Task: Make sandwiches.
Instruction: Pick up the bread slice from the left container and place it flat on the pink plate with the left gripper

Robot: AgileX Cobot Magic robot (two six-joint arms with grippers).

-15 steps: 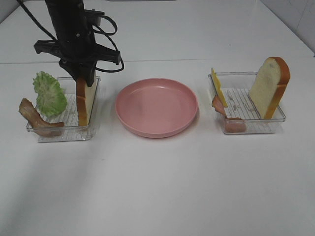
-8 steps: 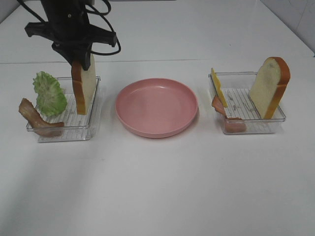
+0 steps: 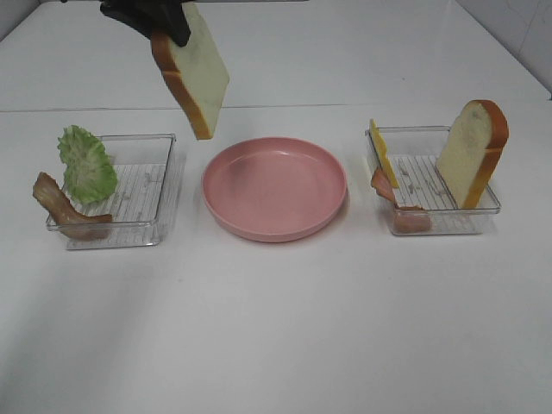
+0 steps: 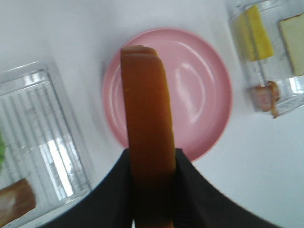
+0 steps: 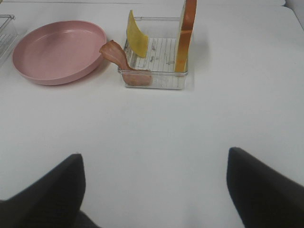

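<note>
My left gripper (image 3: pixel 166 21) is shut on a bread slice (image 3: pixel 197 74) with an orange-brown crust. The slice hangs tilted in the air above the gap between the left tray (image 3: pixel 164 185) and the pink plate (image 3: pixel 274 220). In the left wrist view the bread slice (image 4: pixel 147 109) shows edge-on between the black fingers (image 4: pixel 107 187), over the pink plate (image 4: pixel 206 85). A second bread slice (image 3: pixel 473 153) stands upright in the right tray (image 3: pixel 448 226). My right gripper (image 5: pixel 154 187) is open over bare table, well short of that tray (image 5: pixel 156 83).
The left tray holds a lettuce leaf (image 3: pixel 86 164) and a bacon strip (image 3: pixel 62 207). The right tray holds a yellow cheese square (image 3: pixel 382 153) and a bacon or ham piece (image 3: pixel 404 216) at its front corner. The plate has nothing on it.
The left gripper has lifted the bread slice out of the left tray, raised it and carried it right toward the plate, tilting it. The right arm has not moved.
</note>
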